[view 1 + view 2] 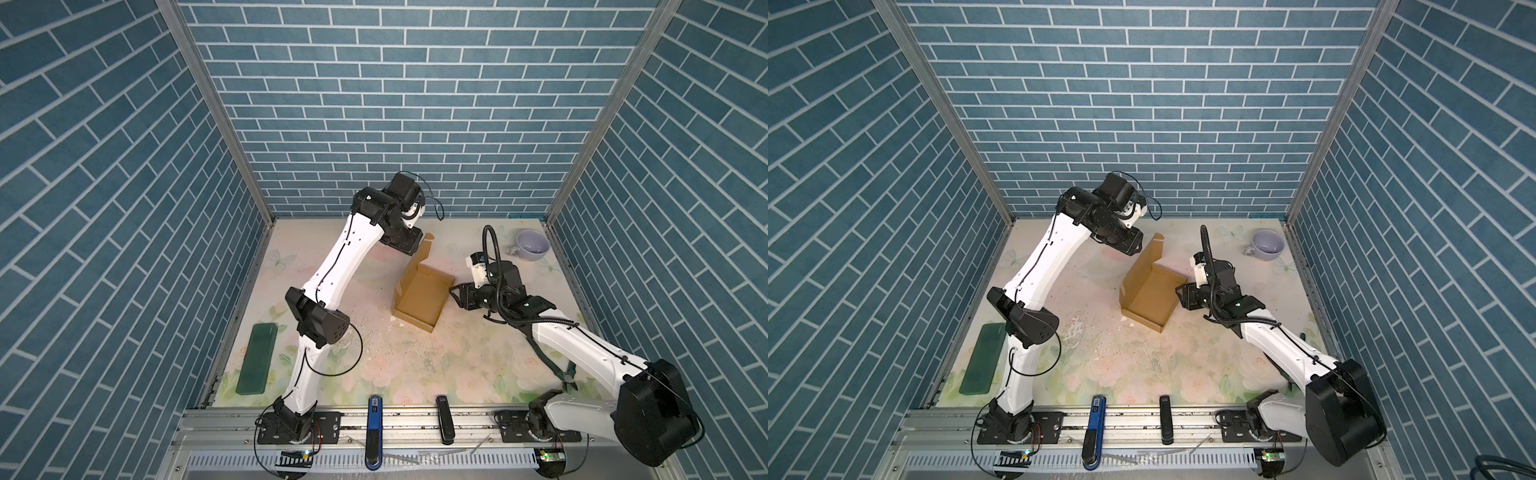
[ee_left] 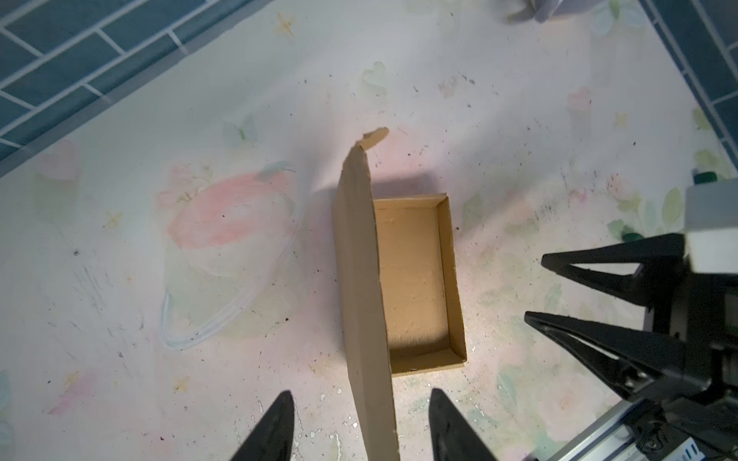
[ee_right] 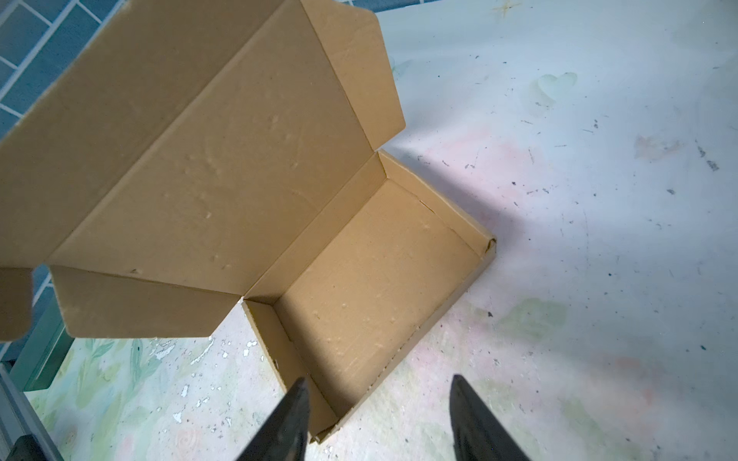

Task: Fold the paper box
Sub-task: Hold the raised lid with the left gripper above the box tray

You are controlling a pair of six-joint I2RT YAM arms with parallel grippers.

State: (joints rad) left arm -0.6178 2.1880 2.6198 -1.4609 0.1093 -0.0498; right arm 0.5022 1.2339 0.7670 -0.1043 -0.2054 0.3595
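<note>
Folding step: I am closing the upright lid of the paper box
Left gripper: gaping astride lid, gripping nothing
Right gripper: gaping, empty
Next: pushing lid down

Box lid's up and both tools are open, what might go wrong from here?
The lid of the paper box stands unheld between the left tool's open fingers; it may flop back. The right tool hangs higher than the box's side wall; lowering or pushing might crush it or slide the box.
</note>
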